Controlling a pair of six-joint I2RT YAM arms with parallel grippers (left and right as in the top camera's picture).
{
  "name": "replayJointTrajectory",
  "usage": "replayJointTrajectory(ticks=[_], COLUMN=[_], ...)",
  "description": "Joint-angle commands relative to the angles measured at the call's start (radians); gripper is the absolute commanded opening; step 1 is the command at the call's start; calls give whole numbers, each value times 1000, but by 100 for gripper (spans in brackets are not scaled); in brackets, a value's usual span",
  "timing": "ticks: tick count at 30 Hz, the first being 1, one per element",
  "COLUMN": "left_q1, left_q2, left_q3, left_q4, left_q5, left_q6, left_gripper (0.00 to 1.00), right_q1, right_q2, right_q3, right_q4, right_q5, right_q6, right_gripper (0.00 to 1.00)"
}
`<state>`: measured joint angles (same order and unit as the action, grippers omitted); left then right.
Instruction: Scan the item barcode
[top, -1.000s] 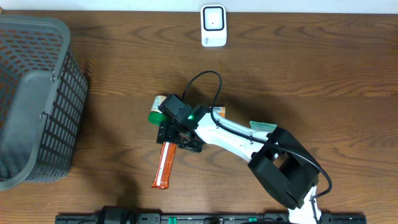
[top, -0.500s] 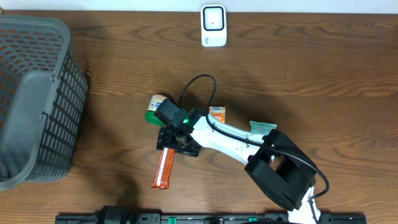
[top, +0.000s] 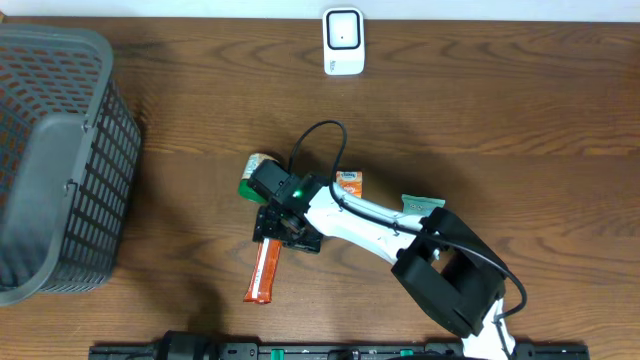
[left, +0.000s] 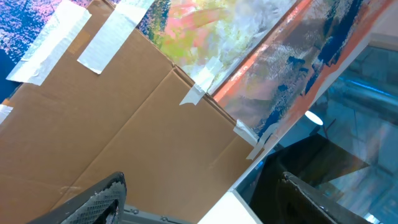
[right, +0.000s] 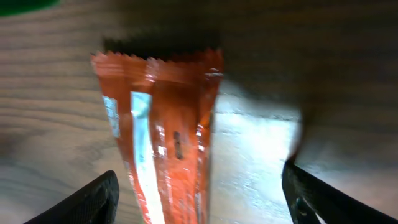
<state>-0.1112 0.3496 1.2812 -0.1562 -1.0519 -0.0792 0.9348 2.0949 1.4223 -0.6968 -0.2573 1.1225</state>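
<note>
An orange snack packet (top: 263, 275) lies on the wooden table, its long axis nearly towards the front edge. My right gripper (top: 285, 232) hangs over its upper end. In the right wrist view the packet (right: 161, 143) shows its crimped top and a white stripe, and it lies left of centre between the open fingers of the right gripper (right: 202, 202), touching neither. I cannot make out a barcode. The white scanner (top: 342, 41) stands at the table's far edge. My left gripper (left: 202, 190) is open on nothing and faces cardboard; it is outside the overhead view.
A grey mesh basket (top: 50, 160) fills the left side. A green-capped item (top: 248, 180) sits just behind the right wrist. A small orange pack (top: 349, 181) and a teal packet (top: 422, 204) lie beside the right arm.
The right wrist has shifted slightly left and towards the front along the packet, uncovering the small orange pack behind the arm. The left gripper has not changed.
</note>
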Motion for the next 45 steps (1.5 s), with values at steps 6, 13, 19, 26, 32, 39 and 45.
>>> replayJointTrajectory(ticks=[6, 13, 19, 26, 32, 39, 45], left_q1=[6, 6, 6, 6, 6, 6, 6], left_q2=[-2, -2, -2, -2, -2, -2, -2], left_q3=[-10, -10, -10, -10, -10, -10, -10], left_q4=[3, 3, 4, 3, 3, 3, 3], left_q5=[5, 5, 5, 5, 5, 5, 5], left_q6=[-9, -9, -9, -9, -9, -9, -9], left_gripper=[78, 78, 78, 78, 78, 78, 78], right_q1=[15, 13, -7, -24, -13, -11, -21], right_q2=[216, 217, 211, 56, -167, -349, -414], right_q3=[-58, -57, -18, 56, 56, 56, 56], right_q4=[24, -9, -31, -243, -258, -251, -247], right_q5=[68, 100, 121, 354, 505, 771, 772], right_q6=[-25, -40, -99, -106, -176, -335, -459], right_gripper=[71, 18, 1, 1, 1, 1, 1])
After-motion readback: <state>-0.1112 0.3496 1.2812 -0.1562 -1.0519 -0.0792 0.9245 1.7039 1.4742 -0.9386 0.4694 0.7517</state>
